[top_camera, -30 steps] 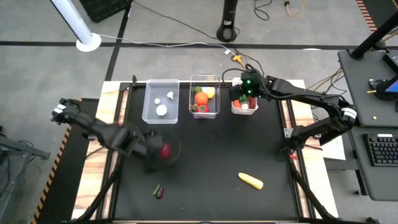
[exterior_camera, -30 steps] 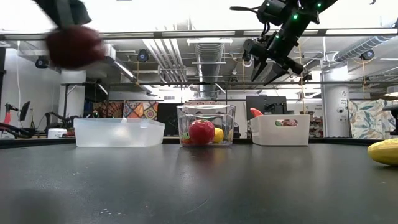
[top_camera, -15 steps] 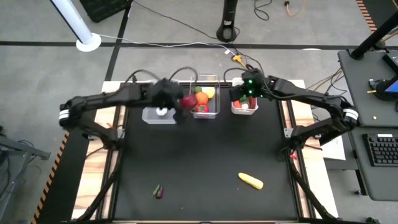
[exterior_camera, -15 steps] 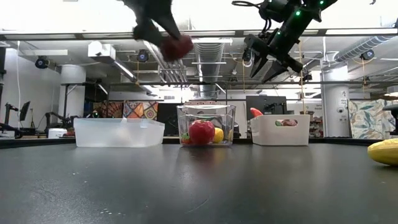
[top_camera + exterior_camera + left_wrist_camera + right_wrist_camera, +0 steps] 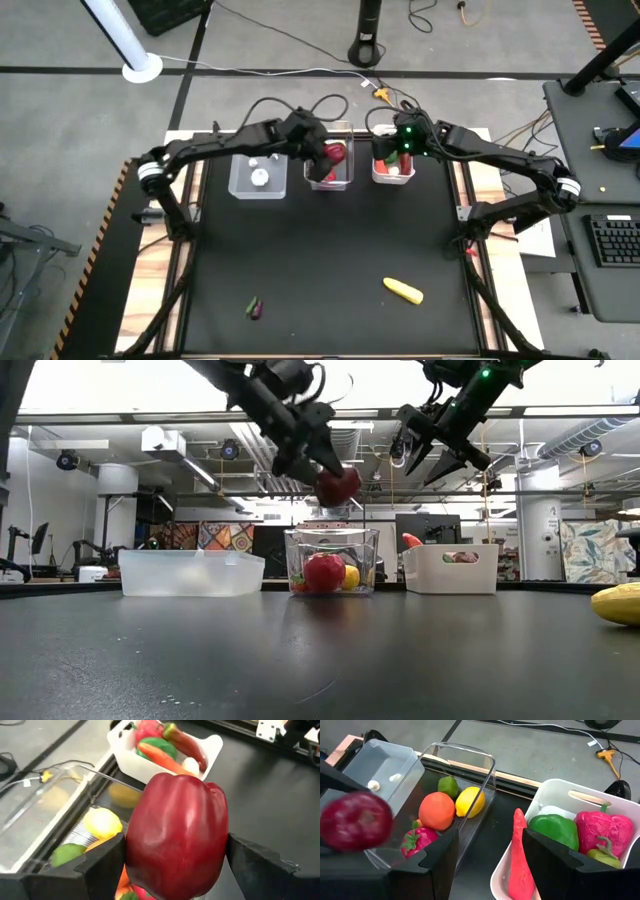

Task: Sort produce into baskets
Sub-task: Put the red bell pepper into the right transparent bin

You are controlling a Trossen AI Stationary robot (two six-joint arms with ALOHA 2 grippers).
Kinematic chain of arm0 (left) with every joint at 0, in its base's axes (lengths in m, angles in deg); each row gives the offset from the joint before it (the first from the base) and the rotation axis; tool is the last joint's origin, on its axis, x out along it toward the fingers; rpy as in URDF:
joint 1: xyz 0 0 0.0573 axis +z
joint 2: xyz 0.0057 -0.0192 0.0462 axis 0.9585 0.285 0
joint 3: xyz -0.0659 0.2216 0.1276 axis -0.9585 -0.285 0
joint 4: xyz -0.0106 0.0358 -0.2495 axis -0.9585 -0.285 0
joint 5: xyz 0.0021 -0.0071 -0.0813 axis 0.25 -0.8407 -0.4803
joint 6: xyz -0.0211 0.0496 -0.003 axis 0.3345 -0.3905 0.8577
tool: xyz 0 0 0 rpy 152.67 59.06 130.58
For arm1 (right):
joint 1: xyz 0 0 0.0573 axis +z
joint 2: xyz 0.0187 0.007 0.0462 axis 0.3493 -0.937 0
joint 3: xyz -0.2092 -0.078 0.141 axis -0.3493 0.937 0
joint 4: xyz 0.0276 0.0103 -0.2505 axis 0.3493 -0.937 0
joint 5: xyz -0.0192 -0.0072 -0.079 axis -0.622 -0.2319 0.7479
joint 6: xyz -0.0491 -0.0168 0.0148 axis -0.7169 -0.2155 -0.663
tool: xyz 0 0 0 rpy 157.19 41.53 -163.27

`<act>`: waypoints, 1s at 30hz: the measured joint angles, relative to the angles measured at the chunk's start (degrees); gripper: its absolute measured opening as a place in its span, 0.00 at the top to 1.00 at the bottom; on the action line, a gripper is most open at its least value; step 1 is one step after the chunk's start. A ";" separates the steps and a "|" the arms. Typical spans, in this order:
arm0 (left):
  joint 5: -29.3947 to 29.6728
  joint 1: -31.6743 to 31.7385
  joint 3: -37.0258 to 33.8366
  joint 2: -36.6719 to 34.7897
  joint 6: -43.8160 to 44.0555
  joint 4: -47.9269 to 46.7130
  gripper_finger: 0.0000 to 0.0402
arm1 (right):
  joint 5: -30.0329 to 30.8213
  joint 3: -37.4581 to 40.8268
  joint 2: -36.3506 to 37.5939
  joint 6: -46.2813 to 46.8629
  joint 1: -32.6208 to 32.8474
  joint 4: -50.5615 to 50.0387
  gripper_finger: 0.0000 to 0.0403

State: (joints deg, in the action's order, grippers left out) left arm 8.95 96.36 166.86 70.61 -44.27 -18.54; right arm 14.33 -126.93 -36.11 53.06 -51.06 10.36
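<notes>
Left tool (image 5: 335, 478) grasps red bell pepper (image 5: 177, 832) above middle basket (image 5: 331, 560); only the low view shows clearance. Right tool (image 5: 432, 445) hangs released above white basket (image 5: 450, 569).

The left gripper (image 5: 334, 158) with its red bell pepper (image 5: 337, 154) blocked the middle clear basket (image 5: 329, 128) from above; the right gripper (image 5: 397, 156) covered the white basket (image 5: 392, 178); the left clear basket (image 5: 259, 136) stood partly covered by the left arm; the black table (image 5: 320, 260) lay open around a corn cob (image 5: 404, 290).
</notes>
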 joint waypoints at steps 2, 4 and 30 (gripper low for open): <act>-1.03 0.51 0.65 1.52 -0.48 -0.01 0.23 | 0.00 0.00 0.02 0.39 0.00 0.02 0.48; -1.03 0.76 1.29 2.87 -0.71 0.41 0.23 | 0.00 0.00 0.02 0.39 0.00 0.00 0.48; -0.84 0.98 1.25 6.86 0.60 2.15 0.23 | 0.00 0.00 0.05 1.34 0.00 0.07 0.48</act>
State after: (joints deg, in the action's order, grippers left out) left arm 8.11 97.34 168.11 77.47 -43.67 -16.39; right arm 14.33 -126.93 -36.07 54.41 -51.06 10.42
